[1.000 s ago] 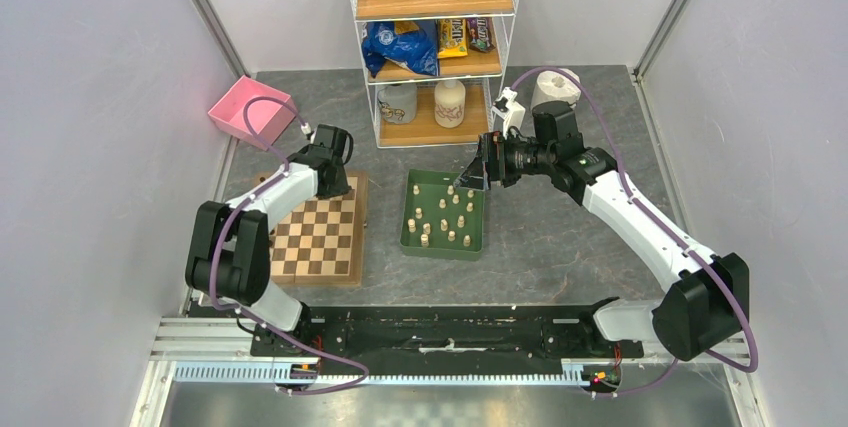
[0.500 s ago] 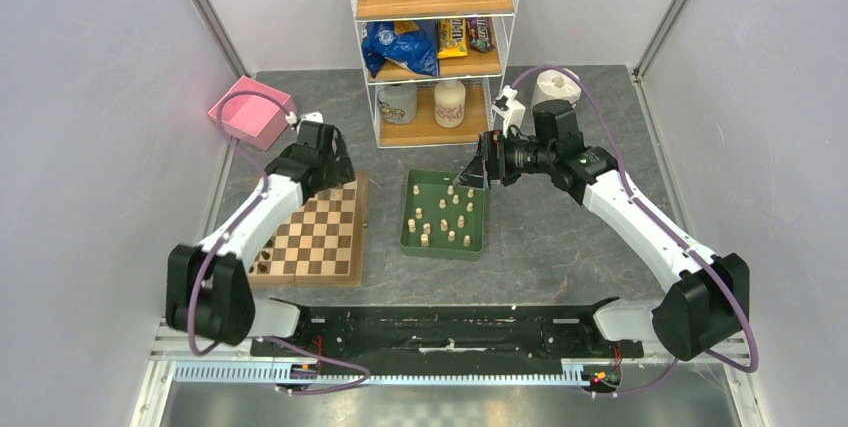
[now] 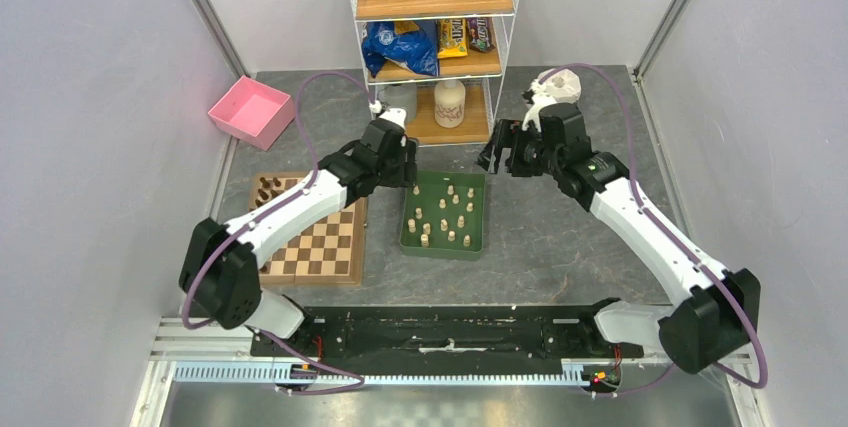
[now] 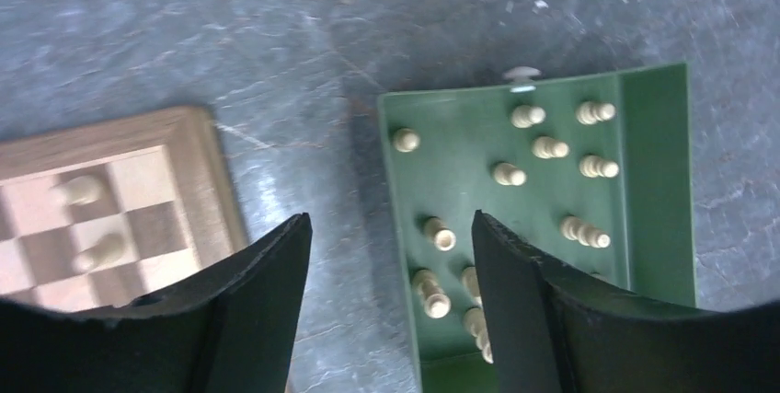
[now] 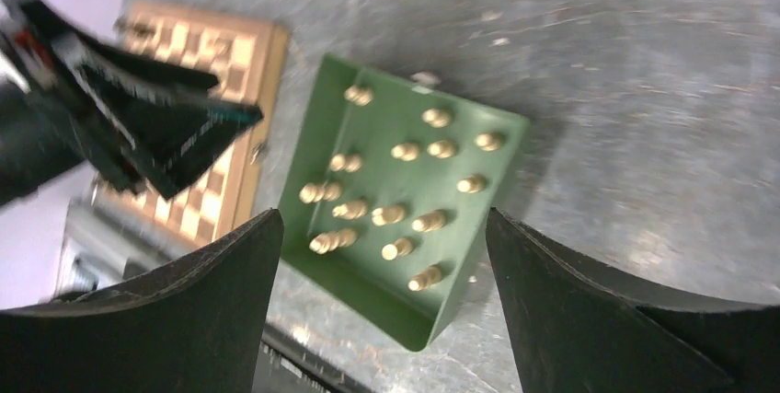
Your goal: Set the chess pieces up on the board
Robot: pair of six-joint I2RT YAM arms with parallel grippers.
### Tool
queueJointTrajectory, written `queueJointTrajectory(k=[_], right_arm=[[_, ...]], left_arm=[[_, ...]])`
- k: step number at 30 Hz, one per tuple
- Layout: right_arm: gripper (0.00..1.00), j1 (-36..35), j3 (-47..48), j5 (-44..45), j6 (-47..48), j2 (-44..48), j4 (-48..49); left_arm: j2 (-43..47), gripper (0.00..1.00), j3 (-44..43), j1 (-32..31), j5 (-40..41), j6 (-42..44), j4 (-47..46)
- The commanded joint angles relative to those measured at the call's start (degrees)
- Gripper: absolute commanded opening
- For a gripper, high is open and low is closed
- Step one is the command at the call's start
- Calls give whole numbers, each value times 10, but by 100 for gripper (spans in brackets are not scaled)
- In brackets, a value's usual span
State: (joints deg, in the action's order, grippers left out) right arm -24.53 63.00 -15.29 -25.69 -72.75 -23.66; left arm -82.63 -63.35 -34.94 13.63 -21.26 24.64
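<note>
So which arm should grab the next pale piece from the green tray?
Left, probably: the open left fingers hang at the green tray edge nearest the board; the right fingers hover on the tray's other side.

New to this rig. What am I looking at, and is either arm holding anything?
Two small robot arms, bolted at the near edge of a table, each end in a two-finger gripper. The wide picture is from a fixed camera above and behind them. The other two are from wrist cameras, so the black shapes at the bottom are that gripper's own fingers. On the table: the board with a few pieces on it, a green tray of pale pieces, a pink bin and a wire shelf rack. The left gripper and right gripper hang near the tray's far end, both open, holding nothing.
</note>
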Motion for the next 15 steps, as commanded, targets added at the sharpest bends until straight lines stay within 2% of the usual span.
queueJointTrajectory(k=[1, 4, 7, 15], right_arm=[[88, 2, -14, 209, -72, 62, -17], [86, 1, -16, 259, -89, 76, -36], [85, 2, -11, 274, -90, 77, -52], [85, 5, -4, 262, -103, 57, -69]], left_arm=[[-54, 65, -34, -19, -60, 19, -44], [-103, 53, -56, -26, -79, 21, -40], [-136, 48, -68, -29, -80, 19, -39], [-188, 44, -106, -31, -64, 20, -27]])
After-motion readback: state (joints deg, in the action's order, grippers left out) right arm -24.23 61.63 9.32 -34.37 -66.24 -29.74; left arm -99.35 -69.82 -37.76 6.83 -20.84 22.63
